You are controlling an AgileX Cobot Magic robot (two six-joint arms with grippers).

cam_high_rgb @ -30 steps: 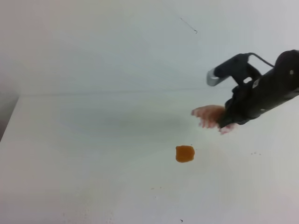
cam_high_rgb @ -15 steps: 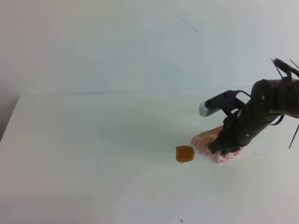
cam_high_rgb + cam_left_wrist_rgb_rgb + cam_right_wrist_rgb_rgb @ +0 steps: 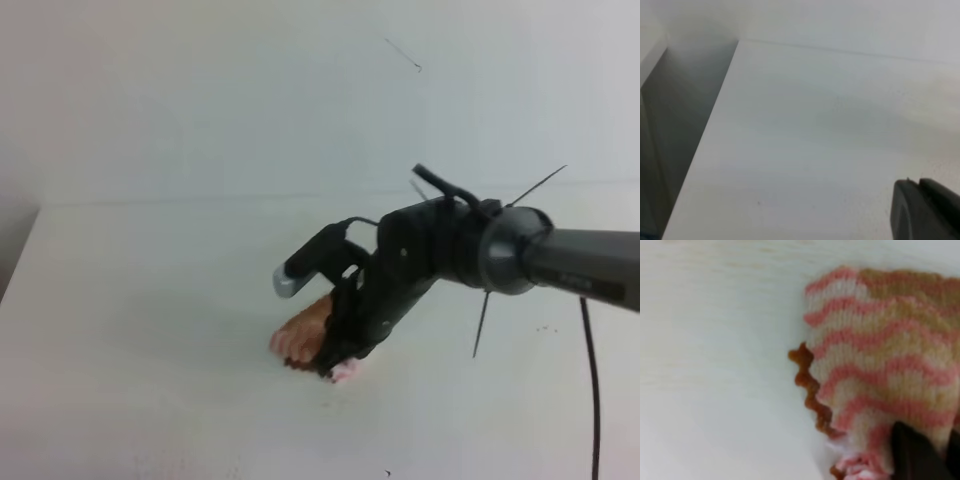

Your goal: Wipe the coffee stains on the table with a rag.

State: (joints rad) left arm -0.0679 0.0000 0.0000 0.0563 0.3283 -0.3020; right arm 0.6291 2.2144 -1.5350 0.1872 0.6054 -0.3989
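Observation:
My right gripper (image 3: 330,360) is shut on the rag (image 3: 300,338), pressing it onto the white table (image 3: 150,300) a little left of centre. In the right wrist view the rag (image 3: 880,360) shows pink and white wavy stripes with a brownish tint. A wet brown line of coffee stains (image 3: 809,387) runs along its left edge. One dark fingertip (image 3: 912,455) sits on its lower corner. The arm hides any blot in the high view; tiny brown specks (image 3: 543,327) lie to the right. Only a dark corner of the left gripper (image 3: 925,212) shows.
The table's left edge (image 3: 705,140) drops off beside a grey wall. The pale wall behind carries a thin dark scratch (image 3: 403,54). A black cable (image 3: 590,390) hangs from the right arm.
The right gripper came down with the rag, then swept left across the spot where the orange-brown blot lay. That blot is gone from the high view.

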